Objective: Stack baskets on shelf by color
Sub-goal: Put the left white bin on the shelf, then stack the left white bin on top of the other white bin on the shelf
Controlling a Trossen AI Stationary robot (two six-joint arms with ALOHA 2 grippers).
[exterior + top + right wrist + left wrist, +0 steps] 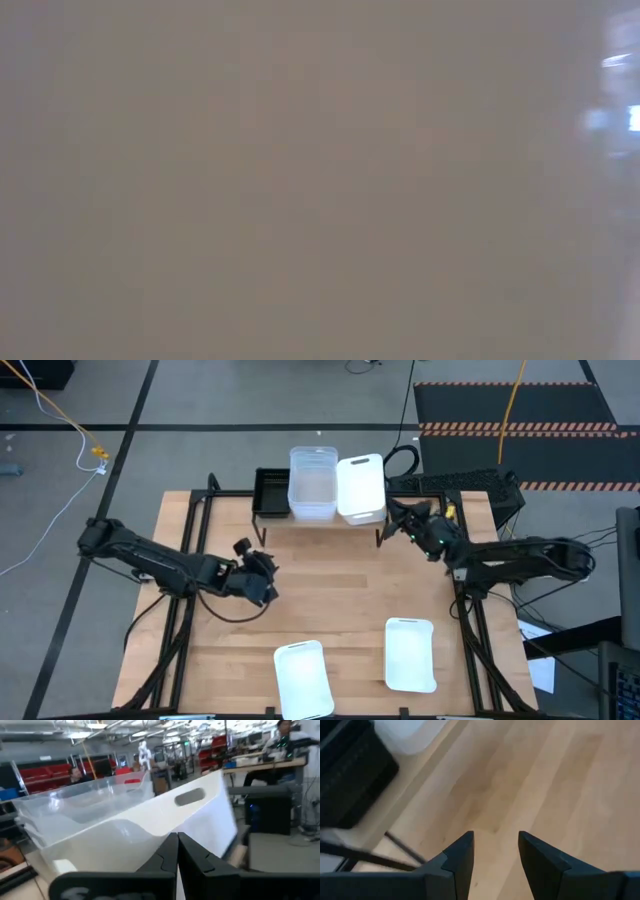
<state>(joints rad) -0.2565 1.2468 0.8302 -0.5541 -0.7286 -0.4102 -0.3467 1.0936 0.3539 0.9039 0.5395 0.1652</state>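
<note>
The shelf stands at the table's far edge. On it, from left to right, are a black slotted basket, stacked clear baskets and a white basket. Two more white baskets lie near the table's near edge. My right gripper is shut, right at the shelf's white basket, by its near right corner. My left gripper is open and empty over bare tabletop, near the shelf's left legs. My right gripper's shut fingertips point at the white basket's wall with the oval handle hole, below its rim. They come about level from the table's right side. I cannot tell whether they touch the wall.
The low view is filled by a plain blur right before the camera. In the left wrist view the black basket and thin black shelf legs lie ahead. A black rough-topped object lies right of the shelf. Bare wood lies mid-table.
</note>
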